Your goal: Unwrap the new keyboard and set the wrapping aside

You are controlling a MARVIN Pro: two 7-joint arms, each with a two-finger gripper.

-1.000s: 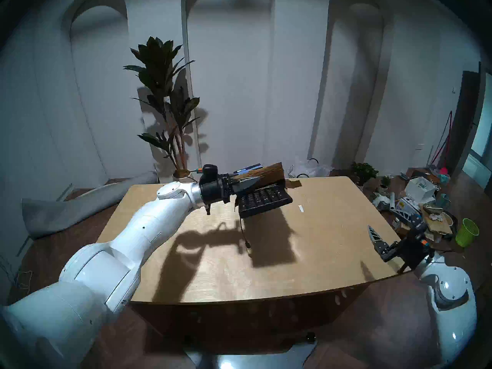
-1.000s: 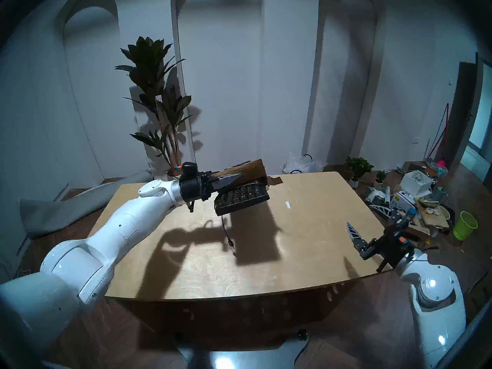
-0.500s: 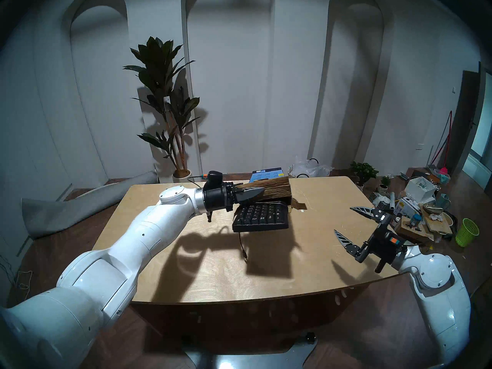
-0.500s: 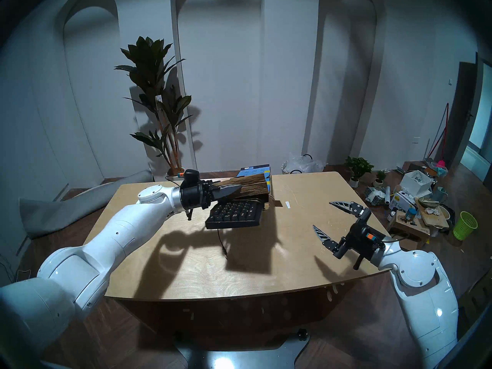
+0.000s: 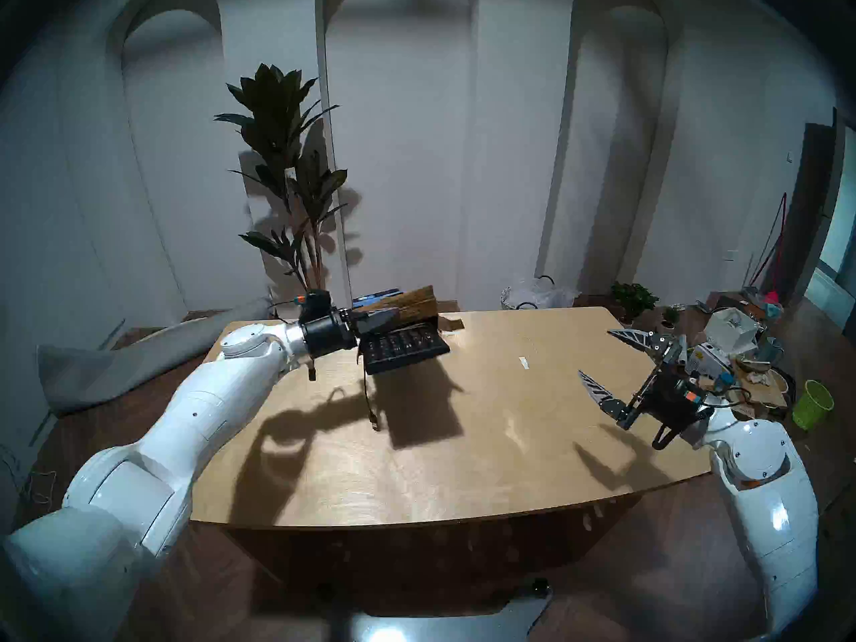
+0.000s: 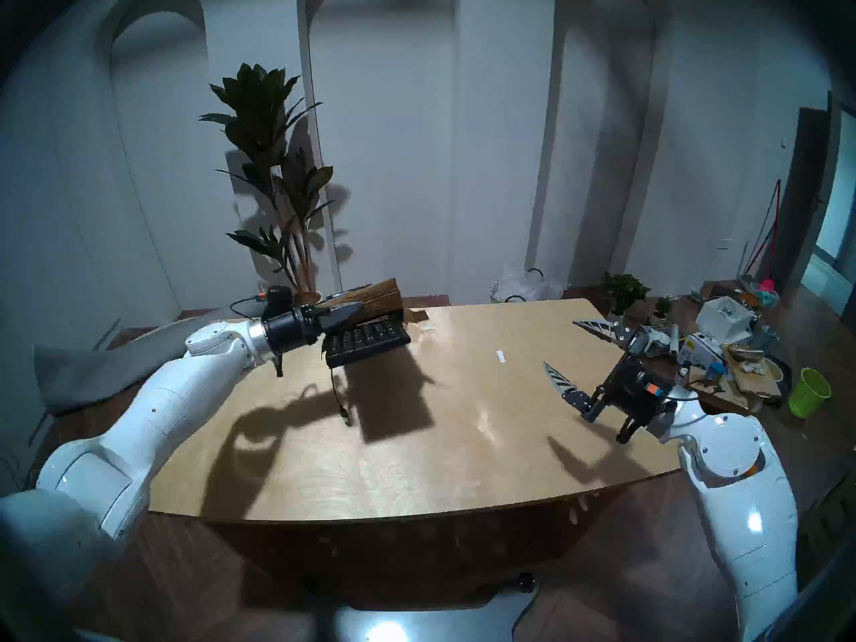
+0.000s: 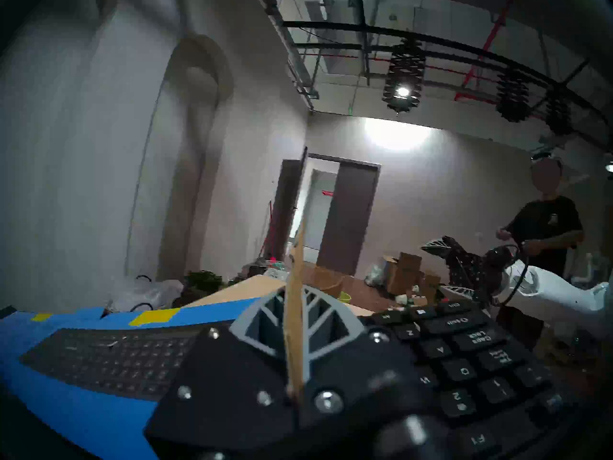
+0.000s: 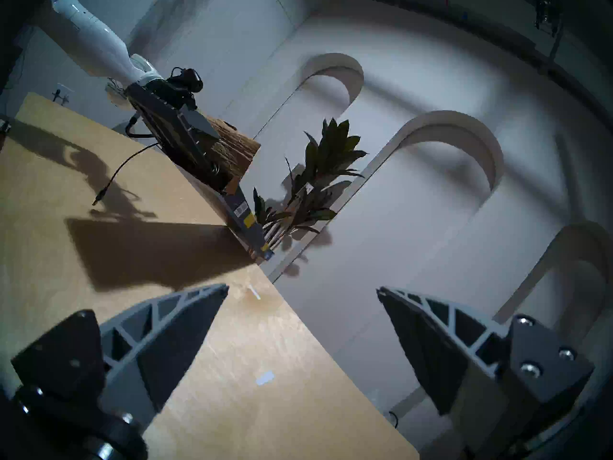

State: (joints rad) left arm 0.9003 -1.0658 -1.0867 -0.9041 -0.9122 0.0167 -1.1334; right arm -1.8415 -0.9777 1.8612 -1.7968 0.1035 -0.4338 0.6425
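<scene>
The keyboard (image 5: 405, 347) is flat and black with pale key lettering, a thin cable (image 5: 369, 398) dangling from it to the table (image 5: 486, 442). It sticks out of the box (image 5: 417, 300), blue outside and brown inside, held up over the table's far left part. The left gripper (image 5: 387, 317) is pinched together on a brown flap of the box. The right gripper (image 5: 602, 361), jaws wide apart and empty, hangs over the table's right edge. Only the left wrist view shows the box's blue face (image 7: 83, 399) with a printed keyboard and yellow patches, and key legends such as "Caps Lock". Only the right wrist view shows a barcode label (image 8: 241, 209) on the box's end.
</scene>
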